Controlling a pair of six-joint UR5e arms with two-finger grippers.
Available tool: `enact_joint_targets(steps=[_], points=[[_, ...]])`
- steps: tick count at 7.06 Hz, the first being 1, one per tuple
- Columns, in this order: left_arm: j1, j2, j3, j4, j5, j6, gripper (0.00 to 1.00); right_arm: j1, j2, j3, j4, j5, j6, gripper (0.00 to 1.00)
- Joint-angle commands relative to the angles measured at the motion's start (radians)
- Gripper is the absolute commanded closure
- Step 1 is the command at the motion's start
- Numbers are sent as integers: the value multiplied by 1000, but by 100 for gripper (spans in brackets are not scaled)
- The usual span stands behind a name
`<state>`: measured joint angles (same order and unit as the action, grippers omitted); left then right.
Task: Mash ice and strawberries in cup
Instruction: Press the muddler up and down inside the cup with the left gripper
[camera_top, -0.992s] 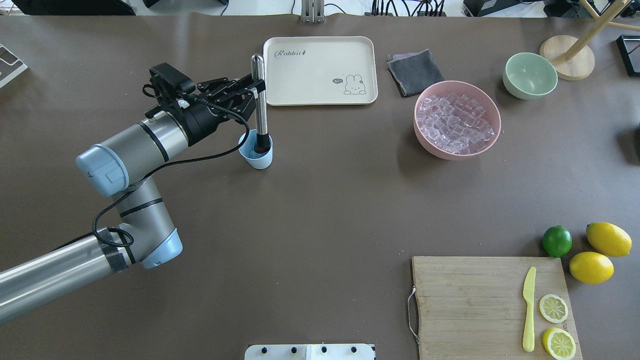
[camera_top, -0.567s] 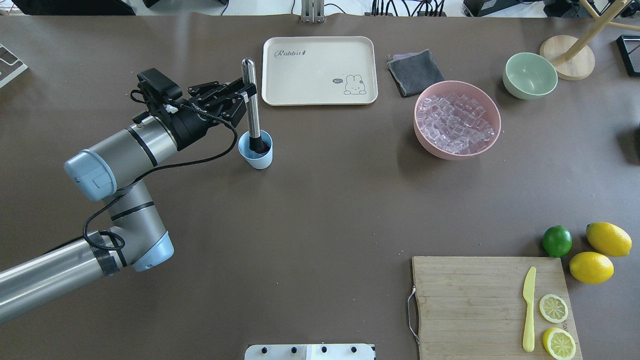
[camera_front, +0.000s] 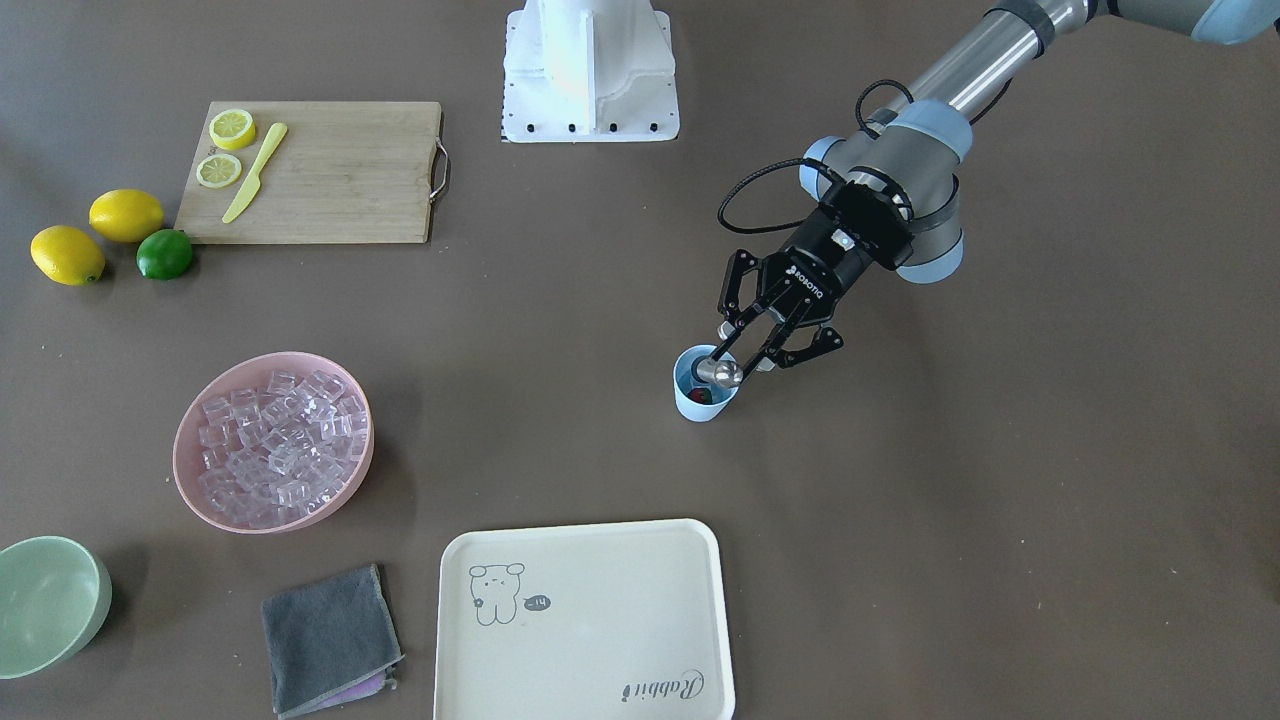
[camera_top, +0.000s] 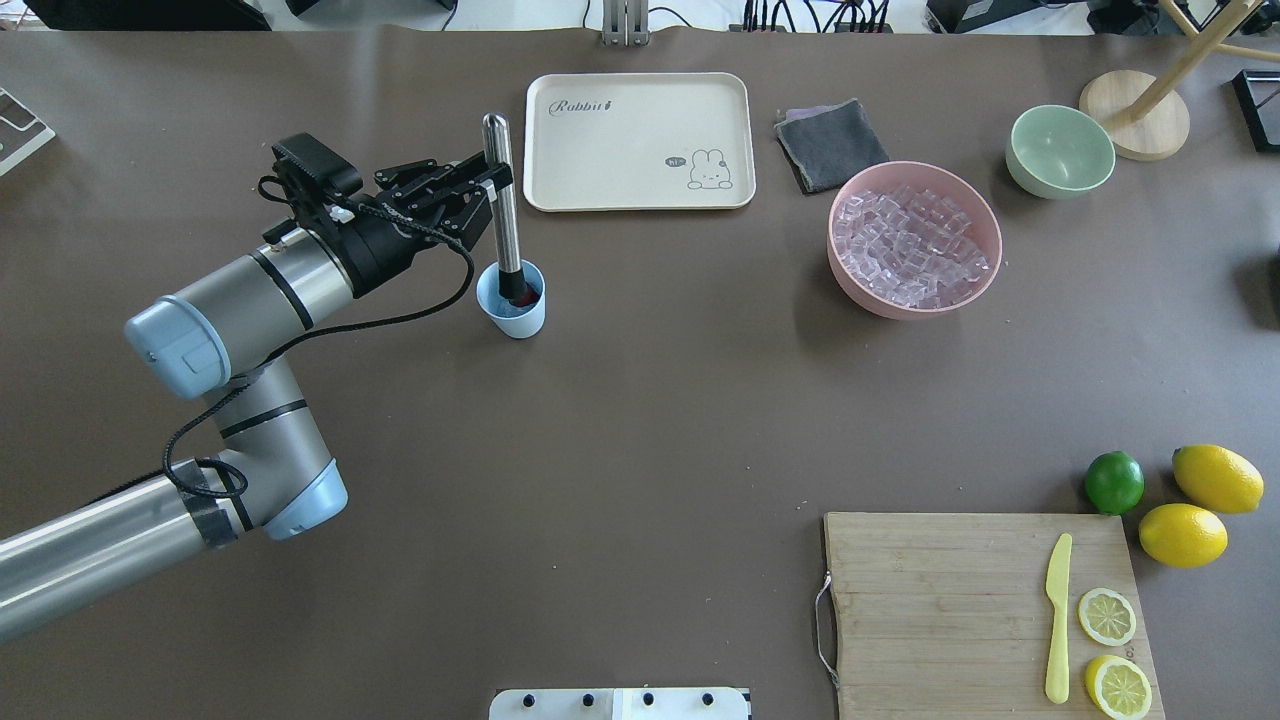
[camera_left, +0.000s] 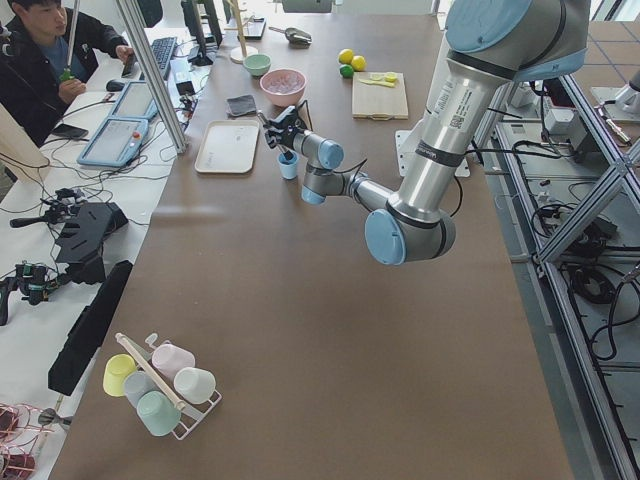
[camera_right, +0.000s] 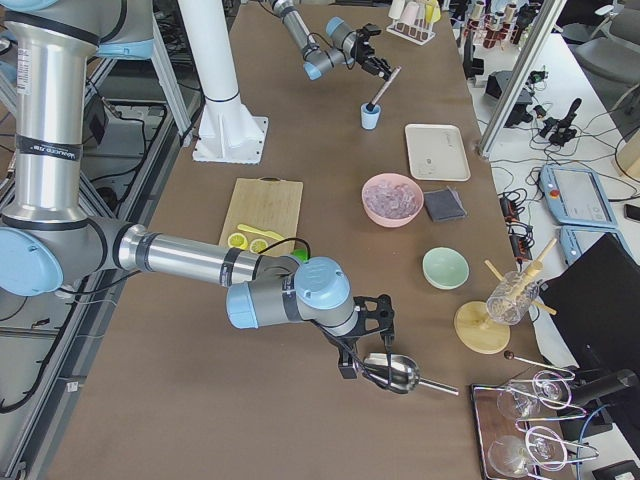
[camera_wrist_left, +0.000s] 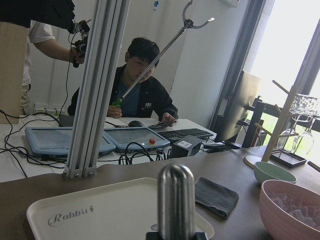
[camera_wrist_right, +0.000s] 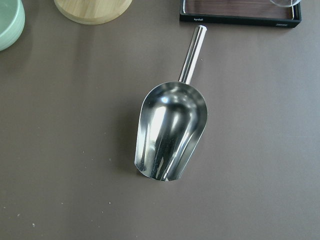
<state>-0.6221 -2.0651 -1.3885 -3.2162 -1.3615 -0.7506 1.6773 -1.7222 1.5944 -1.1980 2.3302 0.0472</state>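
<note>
Right gripper (camera_right: 364, 366): low in the right-end view, hanging well above a steel scoop (camera_wrist_right: 170, 135) lying on the bare table (camera_wrist_right: 60, 150). Fingers outside the wrist view, but spread wide open.

Cutting board (camera_top: 930, 600): lower right of the overhead view, carrying a yellow knife (camera_top: 1058, 620) and two lemon slices (camera_top: 1106, 616). Whole lemons (camera_top: 1183, 535) and a lime (camera_top: 1114, 482) just off its upper right corner. No part in this step, by the look of it.

Cup (camera_top: 515, 322): left of centre in the overhead view, upright, well apart from everything but the tool.

Strawberries (camera_top: 523, 297): a dark red patch low inside the cup, under the tool's foot.

Muddler (camera_top: 505, 215): steel rod, close to upright with a slight lean, dark foot down inside the cup, on or just above the berry.

Left gripper (camera_top: 497, 183): pinching the muddler high on its shaft, one finger on either side.

Ice (camera_top: 912, 250): heaped in the pink bowl (camera_top: 905, 310), right of centre, well apart from the cup. Any cubes inside the cup too small to make out.

Far edge: cream tray (camera_top: 620, 150) at upper middle, grey cloth (camera_top: 830, 145) beside it, green bowl (camera_top: 1055, 188) at upper right.

Progress: berry in the cup and tool seated, so mashing probably under way. Left to do: more presses, and possibly ice to bring over, the scoop suiting that job.
</note>
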Motion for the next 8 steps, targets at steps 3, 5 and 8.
enact_joint_targets(steps=[3,5,8], points=[[-38,3,31,-6,-82,-32,100,-1,3,-1,0,-25,-7,0],[10,-4,25,-24,-13,-33,100,-2,6,-2,0,-26,-7,0],[25,6,83,-28,-10,-23,100,-1,-1,-2,0,-26,-7,0]])
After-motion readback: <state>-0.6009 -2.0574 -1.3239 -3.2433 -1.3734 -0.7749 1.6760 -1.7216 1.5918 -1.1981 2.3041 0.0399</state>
